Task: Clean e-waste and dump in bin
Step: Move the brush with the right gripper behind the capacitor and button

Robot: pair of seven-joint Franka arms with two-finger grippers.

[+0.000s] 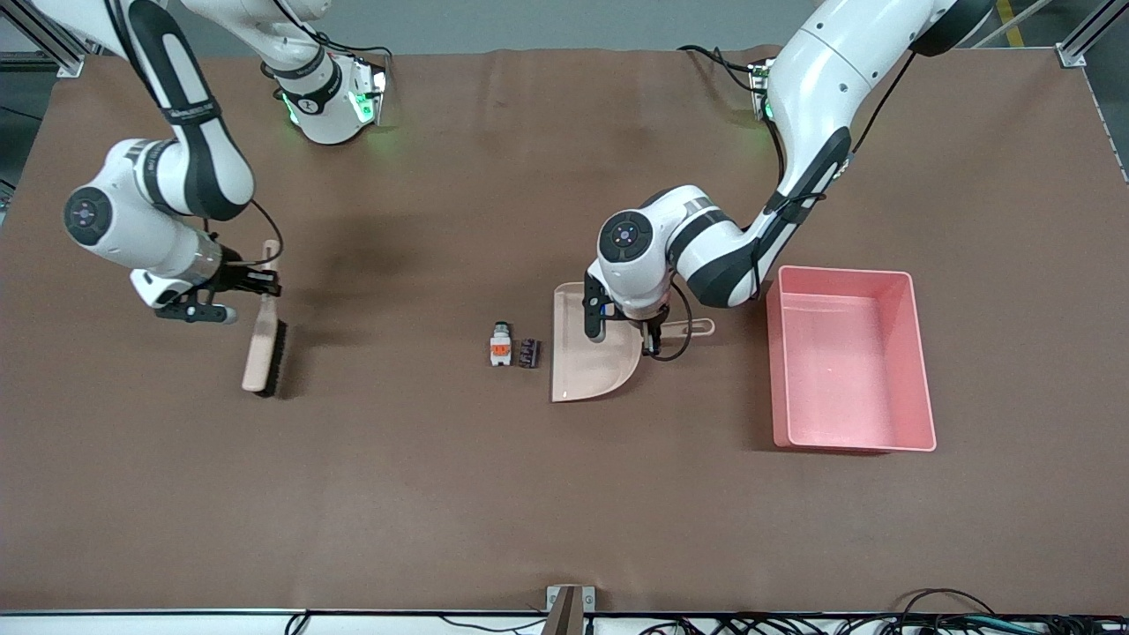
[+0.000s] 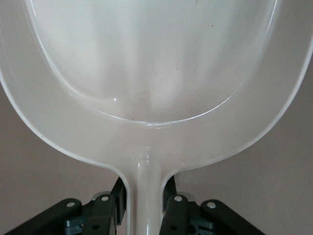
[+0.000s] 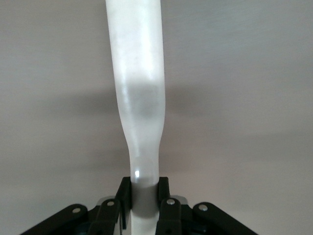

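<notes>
The e-waste is two tiny parts lying side by side on the brown table: a white one with an orange patch [image 1: 500, 344] and a dark ridged block [image 1: 528, 353], just off the open lip of the beige dustpan [image 1: 586, 366]. My left gripper [image 1: 651, 339] [image 2: 145, 196] is shut on the dustpan's handle [image 2: 145, 205], and the pan [image 2: 146, 73] is empty. The pink bin [image 1: 923, 370] stands at the left arm's end, beside the dustpan, and is empty too. Toward the right arm's end, my right gripper [image 1: 265, 284] [image 3: 143, 193] is shut on the handle [image 3: 139, 98] of a brush [image 1: 265, 348].
The brush has a pale back and dark bristles, and its head points toward the front camera. A wide stretch of bare brown table lies between the brush and the e-waste. Cables run along the table's edge nearest the front camera.
</notes>
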